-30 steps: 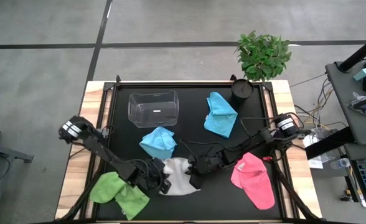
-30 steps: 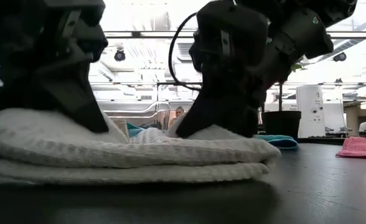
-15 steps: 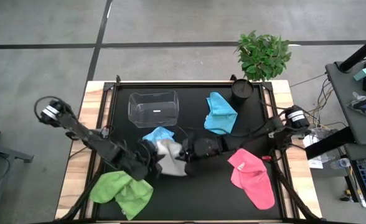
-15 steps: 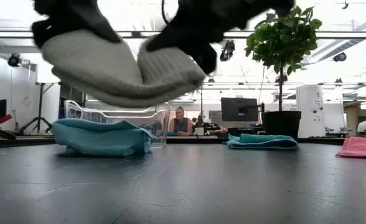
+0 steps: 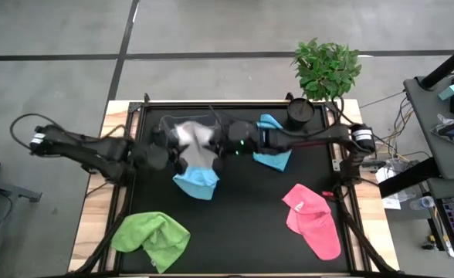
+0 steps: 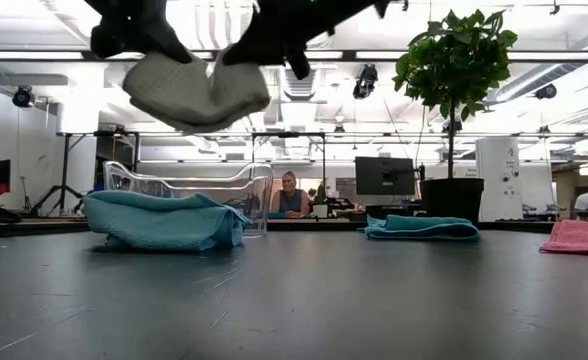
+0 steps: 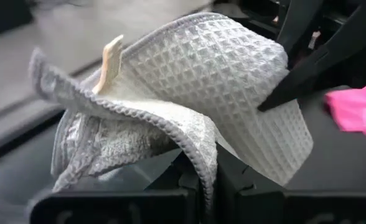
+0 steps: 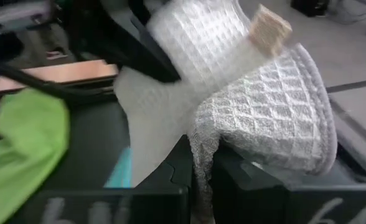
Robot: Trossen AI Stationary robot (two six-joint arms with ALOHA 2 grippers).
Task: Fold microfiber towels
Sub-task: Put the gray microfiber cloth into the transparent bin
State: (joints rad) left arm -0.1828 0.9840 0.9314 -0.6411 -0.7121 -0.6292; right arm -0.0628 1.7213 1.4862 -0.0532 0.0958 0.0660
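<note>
Left hand [image 5: 173, 151] and right hand [image 5: 221, 145] each clamp the folded grey-white towel [image 5: 193, 140] aloft; wrist views reveal its waffle weave.

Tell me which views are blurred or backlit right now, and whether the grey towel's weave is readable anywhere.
High view: grey-white towel smeared over the clear tub. Low view: bright ceiling lights backlight both grippers into silhouettes, though the towel shows. Left wrist view: waffle weave sharp, background soft. Right wrist view: weave readable, green towel blurred.
</note>
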